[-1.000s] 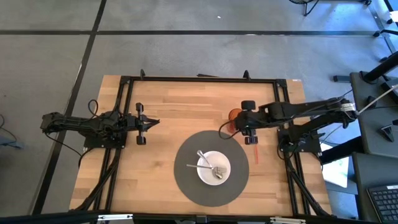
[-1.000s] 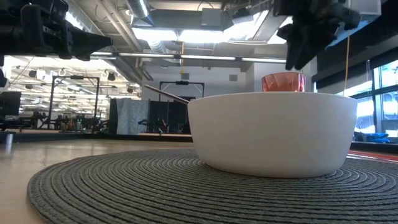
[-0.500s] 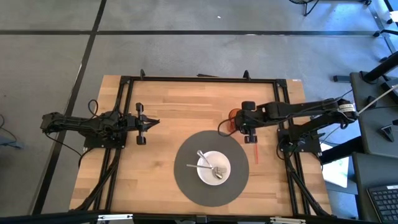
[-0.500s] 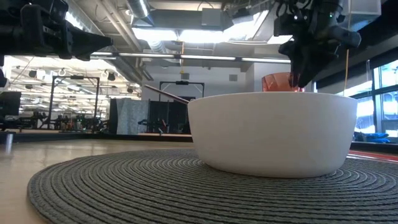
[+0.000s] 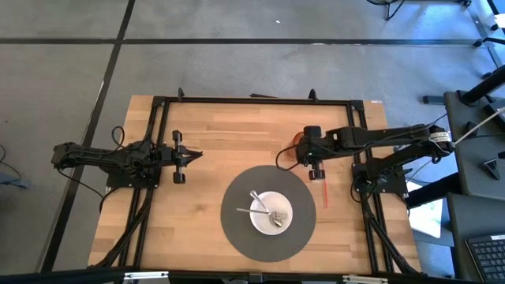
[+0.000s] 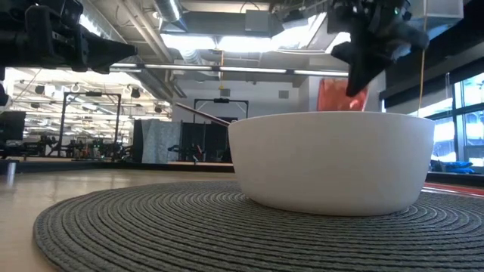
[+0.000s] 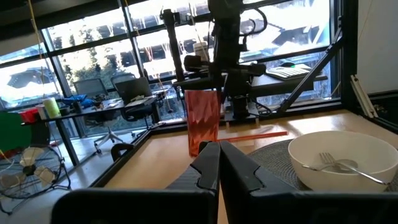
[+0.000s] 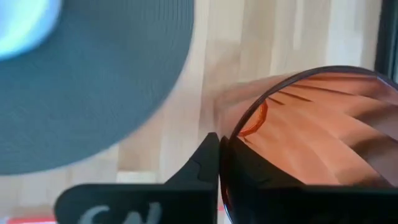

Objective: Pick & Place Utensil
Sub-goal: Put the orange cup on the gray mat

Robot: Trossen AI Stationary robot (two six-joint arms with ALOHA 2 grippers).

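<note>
1. The right tool (image 5: 304, 150) sits right of centre in the high view, just above the upper right edge of the round grey mat (image 5: 237, 225). Its fingers are pinched together on the rim of the orange cup (image 7: 203, 119), one finger inside the wall and one outside, as the right wrist view shows.

2. The cup looks tilted in the low view, at upper right behind the bowl, so the grip appears to be tipping it rather than holding it square.

3. The white bowl (image 5: 271, 214) stands on the mat in the lower middle of the high view, with a fork (image 7: 336, 163) and other metal utensils resting inside it. A red straw-like stick (image 5: 324, 193) lies on the counter (image 5: 213, 134) just right of the mat.

4. The left tool (image 5: 189, 155) waits at centre left of the high view, fingers closed together on nothing, well apart from the bowl.

5. Risk, as I judge it: a thin rim pinch on a faceted, smooth-looking cup can slip or let the cup swing, dropping it onto the counter or against the bowl.

6. If the cup is carried low toward the mat, its base could clip the bowl's rim and jolt the utensils out.

7. The stick lies near the right arm's path; a dragged cup could roll it off the counter edge.

8. The utensils are still in the bowl, so the pick itself seems not yet done.
</note>
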